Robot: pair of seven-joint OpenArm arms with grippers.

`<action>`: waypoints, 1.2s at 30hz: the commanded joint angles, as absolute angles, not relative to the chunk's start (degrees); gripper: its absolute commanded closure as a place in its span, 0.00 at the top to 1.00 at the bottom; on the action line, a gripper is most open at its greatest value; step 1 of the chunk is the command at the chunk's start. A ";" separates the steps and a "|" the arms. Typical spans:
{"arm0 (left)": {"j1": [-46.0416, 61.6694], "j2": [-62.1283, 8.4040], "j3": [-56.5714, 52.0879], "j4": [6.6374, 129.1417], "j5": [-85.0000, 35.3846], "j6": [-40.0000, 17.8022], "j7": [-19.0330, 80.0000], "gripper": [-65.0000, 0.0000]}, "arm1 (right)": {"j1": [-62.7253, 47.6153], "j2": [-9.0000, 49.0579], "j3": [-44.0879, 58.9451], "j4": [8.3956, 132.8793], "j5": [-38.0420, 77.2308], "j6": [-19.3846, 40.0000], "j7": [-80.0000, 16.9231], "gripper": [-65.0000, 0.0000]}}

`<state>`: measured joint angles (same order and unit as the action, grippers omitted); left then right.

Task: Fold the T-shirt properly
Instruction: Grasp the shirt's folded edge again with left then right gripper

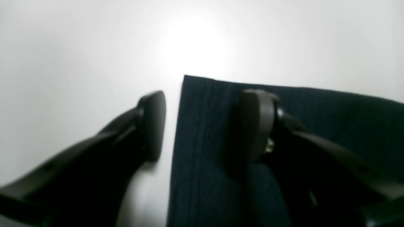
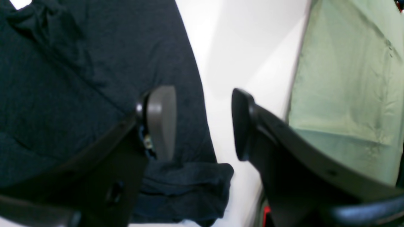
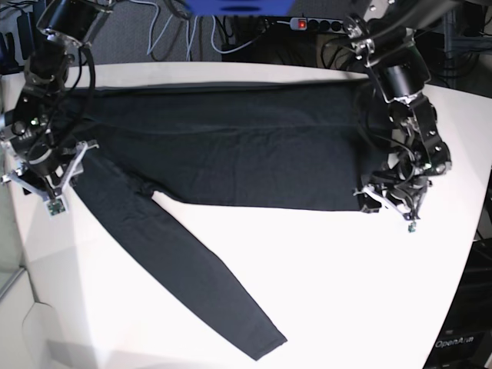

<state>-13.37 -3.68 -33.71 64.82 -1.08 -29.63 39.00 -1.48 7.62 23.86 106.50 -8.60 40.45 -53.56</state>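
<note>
Black T-shirt (image 3: 231, 146) laid flat on the white table (image 3: 330, 277), long axis running side to side, one sleeve angling toward the near edge.

Left gripper (image 1: 202, 126) is partly open straddling the shirt's corner edge; right gripper (image 2: 203, 123) is partly open over the other edge, gripping nothing.

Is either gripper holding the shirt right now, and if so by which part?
Nothing is held. The left gripper straddles an edge of the T-shirt and the right gripper hovers well above another, both open.
</note>
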 commanded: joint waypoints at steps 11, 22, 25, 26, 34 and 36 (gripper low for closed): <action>-14.20 -4.18 -33.80 65.36 -1.63 -29.67 38.90 0.03 | -0.66 8.40 24.22 107.56 -8.48 40.00 -52.70 0.46; -14.11 -3.65 -38.55 66.24 -1.63 -29.67 39.08 0.00 | -0.22 8.48 24.13 107.82 -8.48 40.00 -52.70 0.46; -14.11 -3.82 -40.40 67.38 -1.80 -29.76 39.43 0.00 | -0.04 8.48 24.04 107.82 -8.48 40.00 -52.62 0.44; -14.11 -3.91 -40.22 67.56 -1.80 -29.76 39.43 0.00 | 0.57 8.48 23.78 107.74 -8.48 40.00 -52.62 0.43; -14.02 -3.65 -40.22 69.67 -1.63 -29.76 39.43 0.00 | 2.77 8.48 19.12 107.30 -8.48 40.00 -53.05 0.39; -14.02 -3.65 -40.22 69.67 -1.63 -29.85 39.43 0.00 | 3.91 8.40 18.77 104.57 -8.48 40.00 -53.05 0.39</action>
<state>-12.86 -3.01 -40.36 68.58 -0.86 -29.67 40.49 2.98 7.77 18.74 104.01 -8.58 40.42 -53.71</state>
